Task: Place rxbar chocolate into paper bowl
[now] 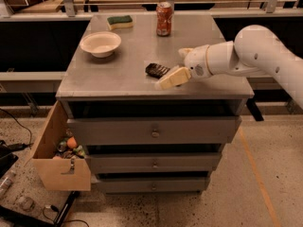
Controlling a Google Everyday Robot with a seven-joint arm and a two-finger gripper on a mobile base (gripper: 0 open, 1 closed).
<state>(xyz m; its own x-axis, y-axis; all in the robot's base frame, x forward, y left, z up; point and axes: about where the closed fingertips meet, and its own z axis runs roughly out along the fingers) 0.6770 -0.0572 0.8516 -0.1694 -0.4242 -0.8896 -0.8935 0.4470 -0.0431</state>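
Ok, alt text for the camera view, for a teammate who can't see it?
The gripper is at the right end of the rxbar chocolate, near the front of a grey cabinet top. The paper bowl sits empty at the back left, with a green sponge and red soda can along the far edge.
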